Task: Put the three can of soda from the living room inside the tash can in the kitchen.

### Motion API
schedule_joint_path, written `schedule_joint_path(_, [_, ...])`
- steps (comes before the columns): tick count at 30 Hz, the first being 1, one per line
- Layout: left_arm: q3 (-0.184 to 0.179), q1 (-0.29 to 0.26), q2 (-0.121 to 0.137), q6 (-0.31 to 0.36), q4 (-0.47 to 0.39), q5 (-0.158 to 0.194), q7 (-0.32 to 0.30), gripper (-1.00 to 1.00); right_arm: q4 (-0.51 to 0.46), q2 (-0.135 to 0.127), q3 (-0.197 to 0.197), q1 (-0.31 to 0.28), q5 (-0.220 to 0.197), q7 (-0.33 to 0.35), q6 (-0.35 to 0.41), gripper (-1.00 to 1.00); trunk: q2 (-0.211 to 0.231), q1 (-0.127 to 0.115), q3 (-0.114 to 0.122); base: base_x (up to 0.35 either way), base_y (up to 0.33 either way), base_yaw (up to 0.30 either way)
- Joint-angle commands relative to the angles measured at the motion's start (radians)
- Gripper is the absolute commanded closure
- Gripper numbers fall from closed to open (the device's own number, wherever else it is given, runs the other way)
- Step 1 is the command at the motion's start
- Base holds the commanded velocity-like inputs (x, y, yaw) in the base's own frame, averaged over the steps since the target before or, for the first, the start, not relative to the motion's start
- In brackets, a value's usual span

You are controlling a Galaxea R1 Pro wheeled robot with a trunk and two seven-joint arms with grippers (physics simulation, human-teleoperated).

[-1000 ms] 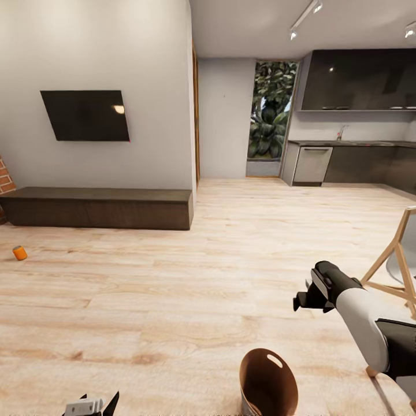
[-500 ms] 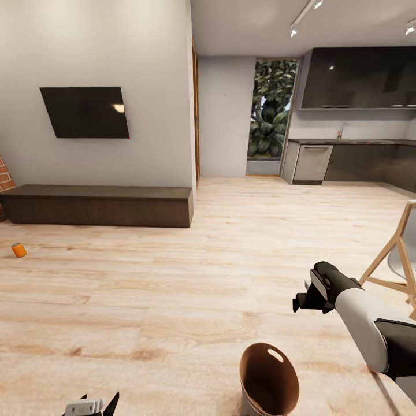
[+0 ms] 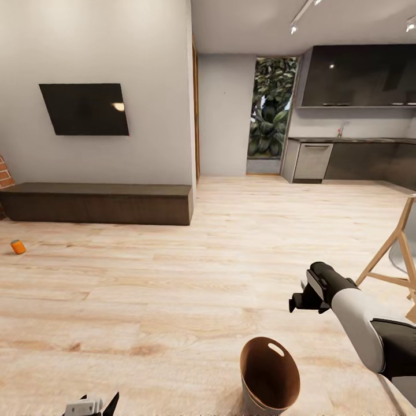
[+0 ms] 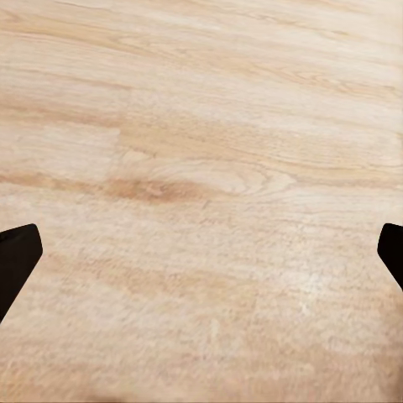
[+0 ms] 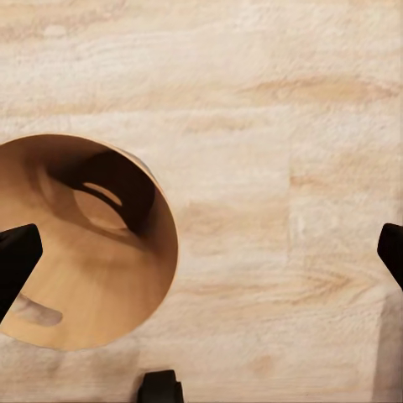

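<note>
Both claws gape empty: left gripper (image 4: 201,252), right gripper (image 5: 201,252) above the floor beside the trash can (image 3: 269,375). Next, I'd say: fetch the orange soda can (image 3: 18,247), far left.

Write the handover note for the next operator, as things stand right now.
Left end effector: open, empty, over bare floor.
Right end effector: open, empty, above the floor beside the trash can.
Trash can: upright on the wood floor just ahead of the robot, nothing visible inside.
One orange soda can sits on the floor far left, near the low dark bench.
Done: no can binned. Left: fetch all three cans.
</note>
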Motion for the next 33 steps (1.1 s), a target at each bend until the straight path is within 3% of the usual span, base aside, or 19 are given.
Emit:
schedule_joint_path(1, [0.000,0.000,0.000,0.000,0.000,0.000,0.000,-1.00,0.000,0.000,0.000,0.000,0.000,0.000,0.000,-1.00,-0.007,0.004,-0.003,0.000,0.000,0.000])
schedule_joint_path(33, [0.000,0.000,0.000,0.000,0.000,0.000,0.000,-1.00,0.011,0.000,0.000,0.000,0.002,0.000,-0.002,-1.00,-0.218,0.120,-0.105,0.000,0.000,0.000])
